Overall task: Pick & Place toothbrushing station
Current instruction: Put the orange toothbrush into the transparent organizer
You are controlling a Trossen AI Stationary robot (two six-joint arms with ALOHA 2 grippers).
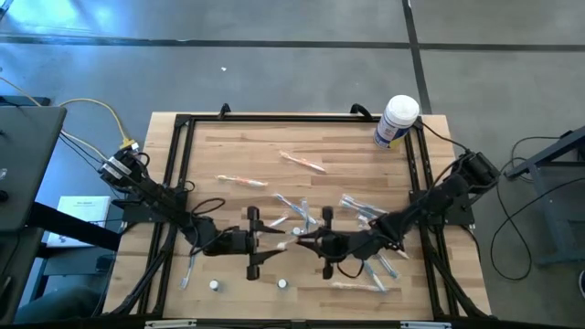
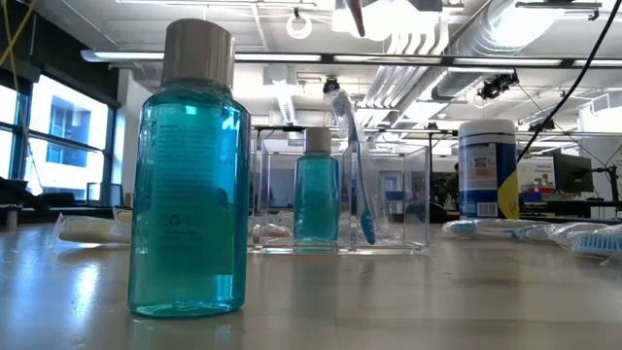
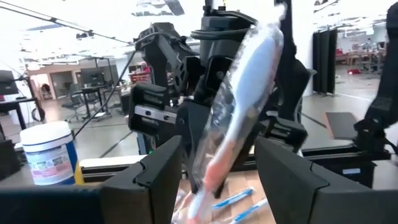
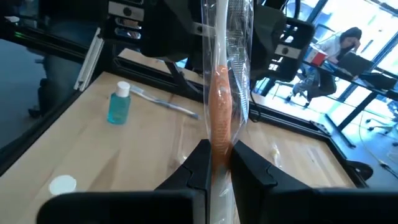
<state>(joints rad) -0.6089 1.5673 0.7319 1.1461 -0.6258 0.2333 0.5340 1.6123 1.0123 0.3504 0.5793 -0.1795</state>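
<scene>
My right gripper [image 4: 219, 168] is shut on a plastic-wrapped toothbrush [image 4: 227, 62] with an orange handle, at the table's middle [image 1: 306, 239]. My left gripper [image 3: 217, 180] faces it [image 1: 277, 242], open, one finger on either side of the same toothbrush [image 3: 249, 93] without touching it. The toothbrushing station [image 2: 389, 194], a clear holder, stands on the table in the low view, with a small teal bottle [image 2: 316, 190] and a blue toothbrush [image 2: 355, 165] in it. I cannot make the holder out in the high view. My right gripper pinches the wrapped toothbrush at its orange handle part [image 4: 219, 134] between the two fingers, through the wrapper. The fingers come level from the table's right and lie across it. The toothbrush stands roughly upright above the fingers, lifted clear of the table.
Several wrapped toothbrushes [image 1: 366, 210] lie around the middle and right of the table. A white tub with a blue label [image 1: 396, 122] stands at the far right corner. A teal bottle [image 4: 118, 102] stands near the front left. A black frame rail [image 1: 183, 164] borders the table.
</scene>
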